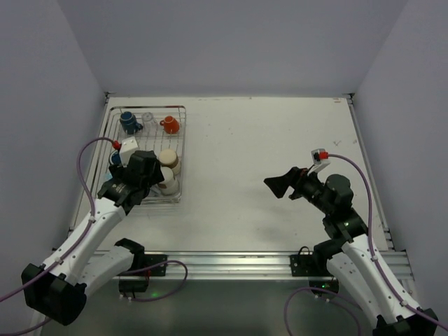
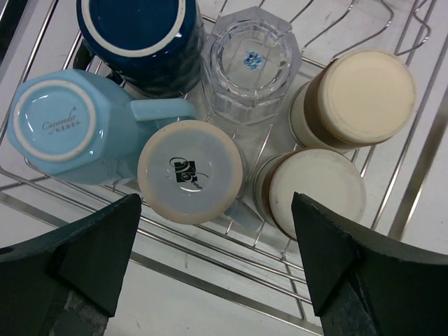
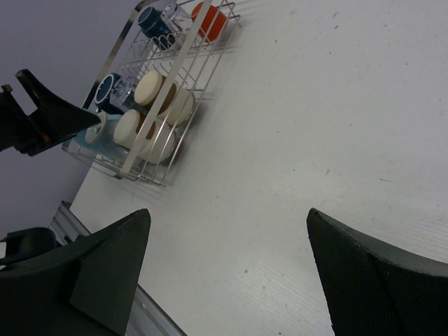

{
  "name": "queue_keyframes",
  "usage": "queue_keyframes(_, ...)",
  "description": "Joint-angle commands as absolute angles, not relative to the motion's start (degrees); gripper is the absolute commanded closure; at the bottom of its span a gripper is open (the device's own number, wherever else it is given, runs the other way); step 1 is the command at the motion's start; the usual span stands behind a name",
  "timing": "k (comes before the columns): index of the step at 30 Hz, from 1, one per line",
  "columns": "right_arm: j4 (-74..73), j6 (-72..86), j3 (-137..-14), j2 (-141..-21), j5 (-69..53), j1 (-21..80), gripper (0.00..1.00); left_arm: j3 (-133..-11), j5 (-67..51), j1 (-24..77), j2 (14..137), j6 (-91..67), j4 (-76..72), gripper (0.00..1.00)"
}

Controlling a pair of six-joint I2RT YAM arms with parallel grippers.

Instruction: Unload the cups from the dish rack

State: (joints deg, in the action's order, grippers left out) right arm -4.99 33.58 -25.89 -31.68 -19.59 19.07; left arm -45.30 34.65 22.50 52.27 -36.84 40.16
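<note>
Matte black left claw [image 2: 215,201] spread above round upturned cups [image 2: 190,170] in wire rack [image 2: 416,168]; right claw [image 3: 227,213] spread too.

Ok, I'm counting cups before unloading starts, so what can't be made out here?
Top view: the left arm covers the near-left cups in the rack.
Left wrist view: the top edge cuts off the dark blue mug; the orange mug falls outside the frame.
Right wrist view: the cups are tiny and crossed by rack wires, so no sure count.
</note>
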Motion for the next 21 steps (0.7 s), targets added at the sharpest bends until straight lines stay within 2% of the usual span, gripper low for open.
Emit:
queue_keyframes(1, -2.5, 32.9, -25.7, -31.4, -21.9, 19.0, 0.05, -43.4, 36.5, 20.7, 53.8, -39.7, 35.8, 0.07)
queue_keyframes(6, -2.4, 32.9, -25.7, -31.7, -22.8, 18.9, 0.05, -41.3, 36.2, 17.2, 53.6, -39.2, 33.0, 0.08)
queue_keyframes(11, -2.1, 32.9, -25.7, -32.2, -23.4, 19.0, 0.05, -39.4, 30.2, 11.9, 53.1, -39.0, 30.1, 0.10)
queue_keyframes(21, -1.7, 33.0, -25.7, -32.9, -24.5, 19.0, 0.05, -38.6, 28.8, 10.9, 55.8, -39.6, 25.7, 0.16)
